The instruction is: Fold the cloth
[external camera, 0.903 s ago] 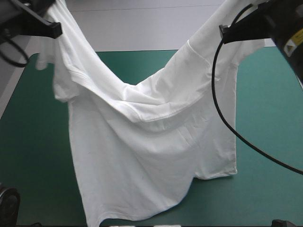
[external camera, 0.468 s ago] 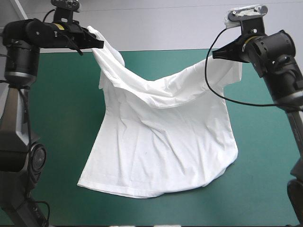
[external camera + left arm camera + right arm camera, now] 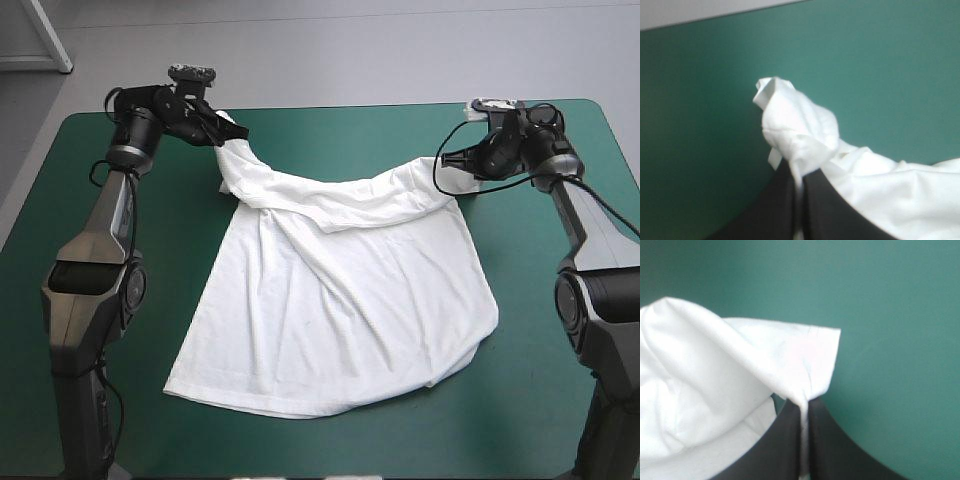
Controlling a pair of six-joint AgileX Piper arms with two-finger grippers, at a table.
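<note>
The left end effector has its black fingers pressed all but together on a pinch of the T-shirt, with a bunched knob of white fabric standing just ahead of the tips. The right end effector is clamped the same way on a thin sheet of the garment, and a flat hemmed corner folds over ahead of it.

In the high view the two sit well apart, the left toward the far left of the teal-green worktop and the right toward the far right, both low over the surface. This spacing looks chosen to draw the garment's far edge out between them, so that the body can lie open as a base for folding.

The T-shirt lies mid-worktop, reaching from the far grips toward the near edge. Between the grips its far edge sags in a shallow curve, rolled into a loose band. Below that the white body rests on the worktop and fans wider toward the near left. Long soft creases run down it, the near hem is wavy, and the near right corner looks rounded. It seems spread but not yet smooth, with no fold made.
</note>
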